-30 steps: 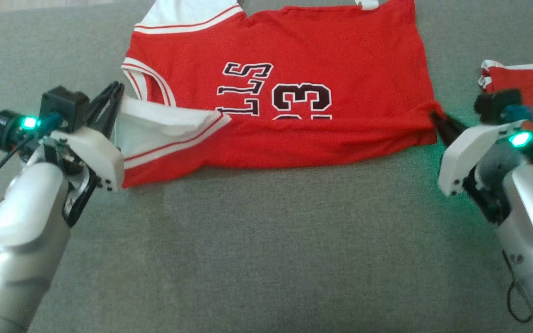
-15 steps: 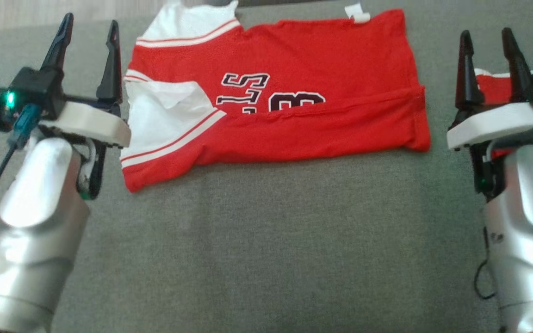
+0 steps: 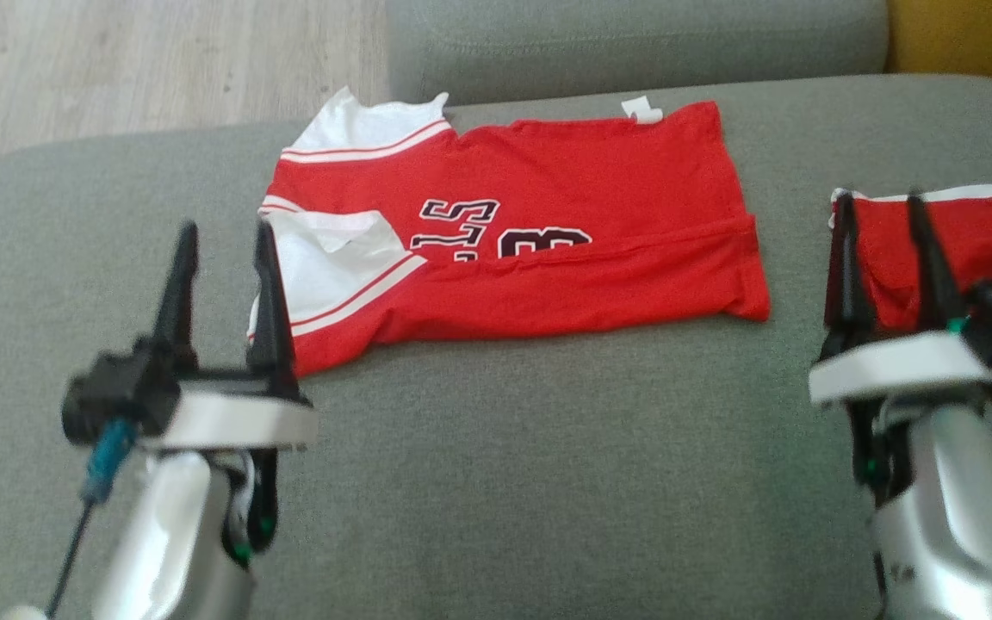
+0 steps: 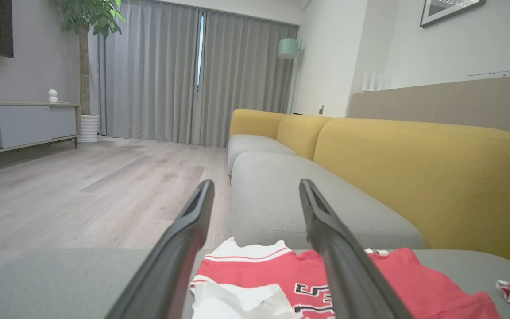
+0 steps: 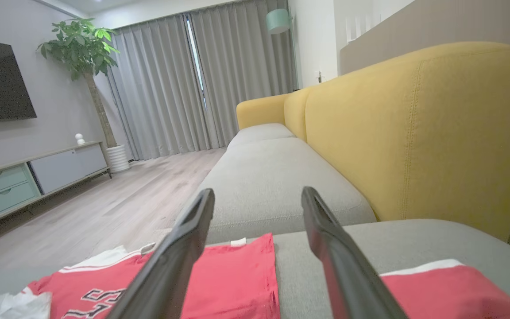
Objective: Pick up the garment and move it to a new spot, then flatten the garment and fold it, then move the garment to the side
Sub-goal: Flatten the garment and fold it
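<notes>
Head view has the garment [image 3: 539, 258], a red jersey with white trim, lying on the grey sofa seat [image 3: 548, 482], towards the back of the cushion and roughly centred. It's spread pretty flat, and its near long edge is turned up over the lower half of the number, with a white panel flipped in at its left end. So I'd say the relocating and flattening are done and the fold is maybe one step in.

Both arms are hands-off right now. The left gripper [image 3: 226, 228] sits by the jersey's near-left corner with its fingers spread wide and nothing between them. The right gripper [image 3: 879, 200] is just as wide and empty, off past the jersey's right edge and in front of a second red piece [image 3: 978, 232] that looks like a small folded bundle. The wrist views back this up, with each pair of fingers parted and looking out over the cloth rather than pinching it.

What's left, by my guess:
- at least one more fold, since it's a long strip
- tidying that crumpled white flap
- sliding the finished bundle off to the side
</notes>
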Available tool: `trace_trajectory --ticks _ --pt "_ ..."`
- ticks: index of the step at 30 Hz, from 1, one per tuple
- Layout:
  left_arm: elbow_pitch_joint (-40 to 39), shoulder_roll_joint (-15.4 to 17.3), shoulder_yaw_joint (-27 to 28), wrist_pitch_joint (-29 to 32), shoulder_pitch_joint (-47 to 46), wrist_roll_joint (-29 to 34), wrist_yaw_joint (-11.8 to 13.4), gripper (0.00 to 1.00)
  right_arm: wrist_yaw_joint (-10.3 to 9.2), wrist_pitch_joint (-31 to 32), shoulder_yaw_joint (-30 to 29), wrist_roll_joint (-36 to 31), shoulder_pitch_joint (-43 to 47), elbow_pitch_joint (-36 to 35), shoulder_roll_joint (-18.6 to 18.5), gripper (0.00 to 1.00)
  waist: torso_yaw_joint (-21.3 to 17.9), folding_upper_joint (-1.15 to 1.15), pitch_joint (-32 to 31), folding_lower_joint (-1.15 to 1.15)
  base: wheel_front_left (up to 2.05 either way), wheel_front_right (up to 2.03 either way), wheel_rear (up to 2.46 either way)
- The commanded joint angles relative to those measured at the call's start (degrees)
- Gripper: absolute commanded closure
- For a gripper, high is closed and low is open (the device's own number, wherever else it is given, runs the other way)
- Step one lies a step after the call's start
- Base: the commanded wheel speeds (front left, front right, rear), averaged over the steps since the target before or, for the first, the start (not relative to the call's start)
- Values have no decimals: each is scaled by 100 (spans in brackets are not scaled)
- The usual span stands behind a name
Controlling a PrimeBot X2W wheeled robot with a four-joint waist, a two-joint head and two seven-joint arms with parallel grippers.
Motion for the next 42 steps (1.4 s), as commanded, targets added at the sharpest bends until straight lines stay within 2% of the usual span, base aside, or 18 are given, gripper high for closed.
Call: trace_trajectory --ticks 1,9,19,25,31,42 --pt "-214 -15 311 -27 -12 41 -22 0 37 -58 152 10 -24 -169 44 0 -14 0 -68 2 0 0 0" --pt "-95 -429 681 -28 800 403 -226 0 37 -61 116 55 743 -274 45 0 21 0 -139 2 0 0 0" --pt "346 -572 898 -28 754 688 -453 0 37 -62 210 -79 904 -528 45 0 0 0 12 2 0 0 0" --pt "1438 -508 941 6 210 823 -399 0 37 -62 366 2 757 -649 45 0 -128 0 262 2 0 0 0" --pt "2634 -328 1138 294 -549 757 -150 0 37 -62 599 161 622 -755 45 0 -313 0 561 2 0 0 0" --pt "3971 -117 1188 611 -1399 672 -43 0 37 -62 722 365 500 -903 45 0 -487 0 901 2 0 0 0"
